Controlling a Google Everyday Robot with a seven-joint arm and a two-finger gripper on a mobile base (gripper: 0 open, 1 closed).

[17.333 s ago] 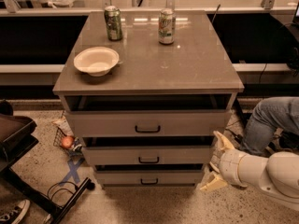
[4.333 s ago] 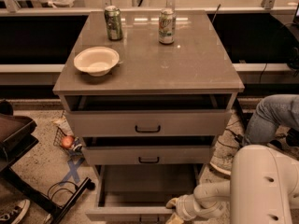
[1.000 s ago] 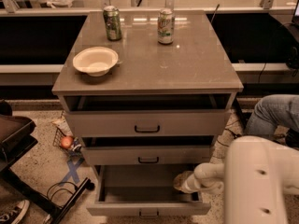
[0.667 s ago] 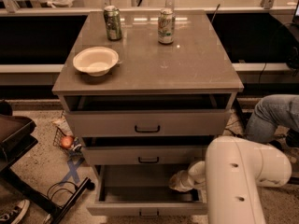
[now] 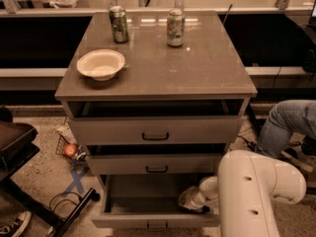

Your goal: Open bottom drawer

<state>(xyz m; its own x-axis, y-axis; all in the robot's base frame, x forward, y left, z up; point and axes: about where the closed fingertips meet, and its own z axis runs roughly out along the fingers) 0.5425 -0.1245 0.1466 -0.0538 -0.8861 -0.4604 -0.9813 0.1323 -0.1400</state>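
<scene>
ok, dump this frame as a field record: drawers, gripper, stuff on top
bottom drawer: pulled well out, grey tray exposed
middle drawer: far less out
top drawer: far less out
gripper: inside bottom drawer, at its right side
cabinet top: white bowl, left can, right can

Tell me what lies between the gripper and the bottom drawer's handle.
Camera view: the gripper sits inside the open bottom drawer, right side; only its front panel intervenes.

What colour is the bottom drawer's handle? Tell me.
The handle is black, in the camera view; the end effector sits inside the bottom drawer.
</scene>
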